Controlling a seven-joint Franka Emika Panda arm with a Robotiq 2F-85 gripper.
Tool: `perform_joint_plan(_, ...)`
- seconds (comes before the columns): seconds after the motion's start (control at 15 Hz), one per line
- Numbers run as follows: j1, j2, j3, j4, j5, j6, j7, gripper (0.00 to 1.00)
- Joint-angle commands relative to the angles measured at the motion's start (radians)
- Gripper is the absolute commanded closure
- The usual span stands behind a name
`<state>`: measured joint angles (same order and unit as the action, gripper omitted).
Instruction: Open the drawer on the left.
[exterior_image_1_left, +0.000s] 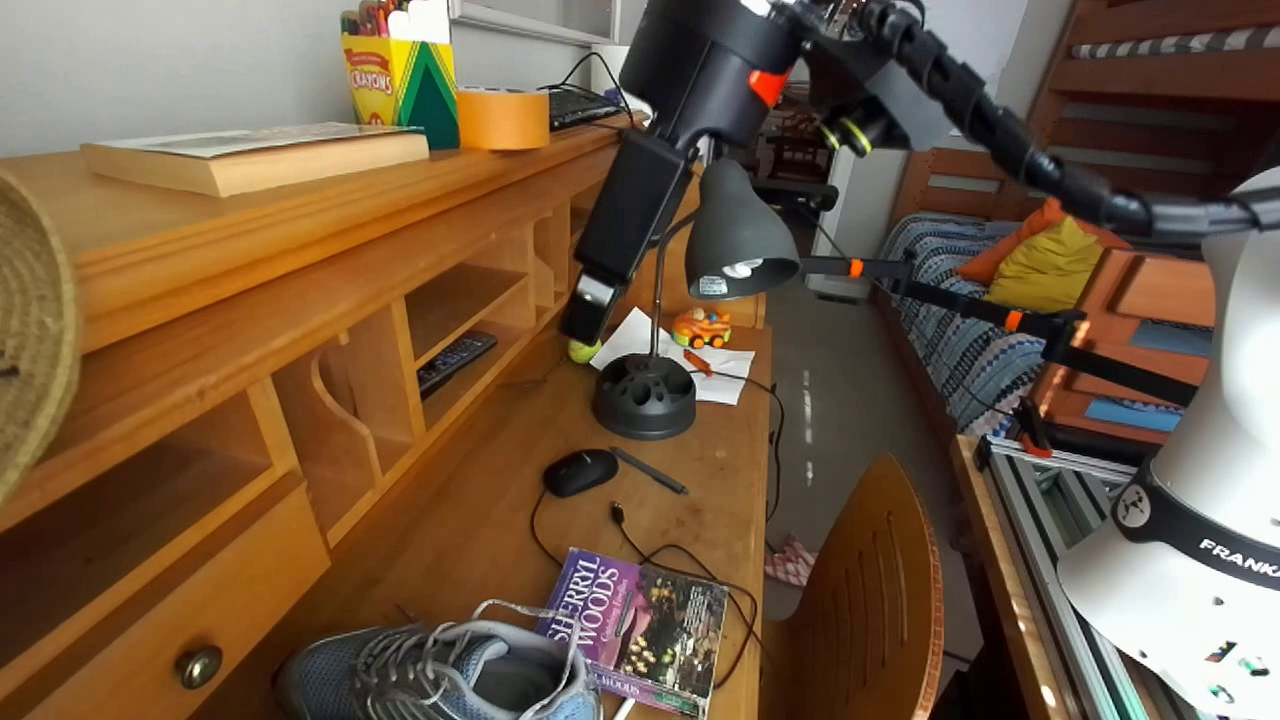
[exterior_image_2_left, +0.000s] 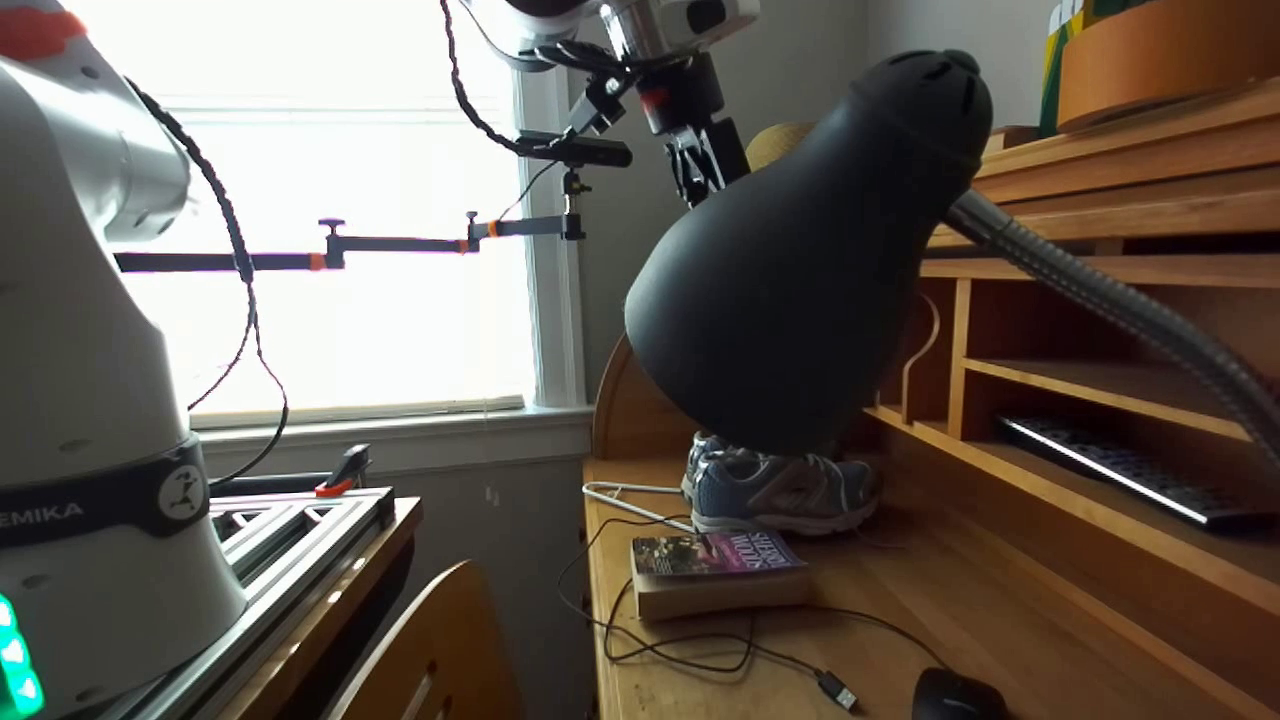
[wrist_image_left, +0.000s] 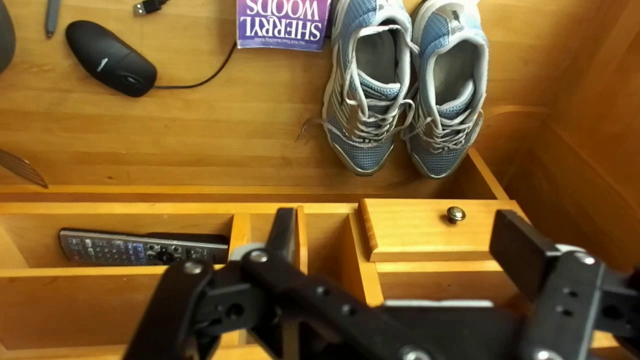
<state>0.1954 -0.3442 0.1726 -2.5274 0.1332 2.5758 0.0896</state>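
The honey-coloured wooden drawer (exterior_image_1_left: 190, 600) is at the lower left in an exterior view, below an open compartment, with a small round brass knob (exterior_image_1_left: 198, 666). Its front lies flush in the desk hutch, shut. The wrist view shows the drawer front (wrist_image_left: 410, 235) and its knob (wrist_image_left: 455, 214) between my fingers in the picture. My gripper (wrist_image_left: 396, 217) is open and empty, fingers wide apart, above and apart from the drawer. It also shows in both exterior views (exterior_image_1_left: 590, 300) (exterior_image_2_left: 708, 165), held high by the hutch. The lamp hides the drawer in an exterior view.
A grey desk lamp (exterior_image_1_left: 740, 235) (exterior_image_2_left: 790, 290) stands near the arm. Blue-grey shoes (wrist_image_left: 370, 85) sit before the drawer, beside a purple book (exterior_image_1_left: 640, 630). A mouse (exterior_image_1_left: 580, 472), cables and a remote (exterior_image_1_left: 455, 362) are around. Crayons and a book (exterior_image_1_left: 260, 155) lie on the hutch top.
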Motion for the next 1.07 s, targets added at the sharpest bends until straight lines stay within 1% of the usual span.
perform_joint_plan(0.0, 0.019, 0.127, 0.029, 0.041, 0.027, 0.064, 0.050, 0.00)
perform_joint_plan(0.07, 0.040, 0.160, 0.022, 0.060, 0.046, 0.032, 0.005, 0.00)
perform_joint_plan(0.13, 0.050, 0.190, 0.023, 0.074, 0.057, 0.030, -0.011, 0.00)
perform_joint_plan(0.2, 0.026, 0.121, 0.026, 0.035, 0.016, 0.033, 0.023, 0.00)
perform_joint_plan(0.33, 0.030, 0.147, 0.029, 0.044, 0.017, 0.033, 0.021, 0.00)
perform_joint_plan(0.8, 0.026, 0.133, 0.027, 0.045, 0.016, 0.033, 0.021, 0.00)
perform_joint_plan(0.87, 0.029, 0.159, 0.032, 0.059, 0.015, 0.043, 0.022, 0.00)
perform_joint_plan(1.0, 0.022, 0.203, 0.062, 0.082, -0.040, 0.065, 0.067, 0.00)
